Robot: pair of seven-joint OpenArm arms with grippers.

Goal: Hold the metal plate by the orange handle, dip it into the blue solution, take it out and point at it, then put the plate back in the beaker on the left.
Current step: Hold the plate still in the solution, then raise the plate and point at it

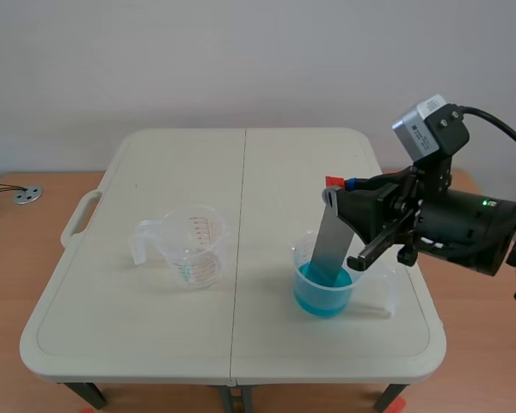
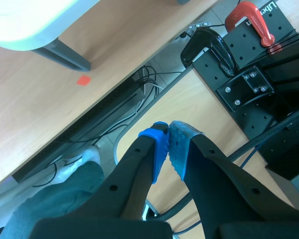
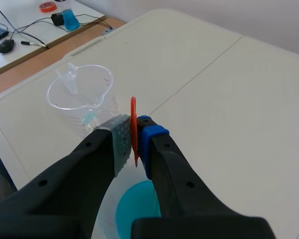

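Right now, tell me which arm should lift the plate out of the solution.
Right: the right gripper holds the handle, plate in the solution; the left gripper is shut, empty, off the table.

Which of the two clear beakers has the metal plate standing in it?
The beaker of blue liquid, where the right gripper holds the metal plate; the other beaker is empty.

Right jaws pinch orange handle (image 3: 133,130); left jaws closed.
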